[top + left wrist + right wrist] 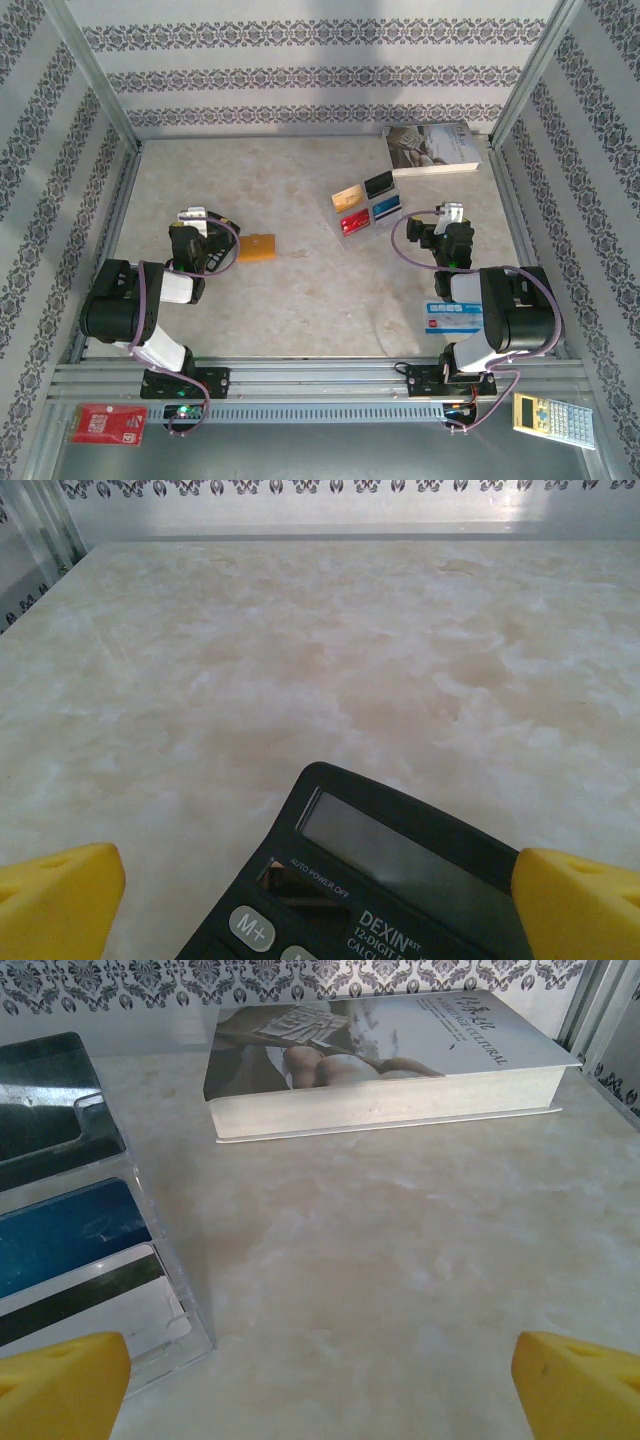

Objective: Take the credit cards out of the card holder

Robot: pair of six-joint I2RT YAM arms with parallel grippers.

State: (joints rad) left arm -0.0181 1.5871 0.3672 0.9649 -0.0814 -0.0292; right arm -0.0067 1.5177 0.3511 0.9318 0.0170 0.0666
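The pale marbled counter [300, 300] carries the card holder [257, 247], flat and, as far as I can tell, folded shut. Just left of it the left claw [320, 910] gapes empty over a calculator [390, 870]. Well right of it the right claw [320, 1390] gapes empty too. Nothing is begun, I judge: next, reach in and open the fold. Right of the holder, a clear tray [195, 1320] keeps four cards [387, 207] in separate compartments.

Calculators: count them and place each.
2. Black DEXIN calculator on the table below the left gripper; cream calculator outside the near rail, right corner. Others could be hidden.
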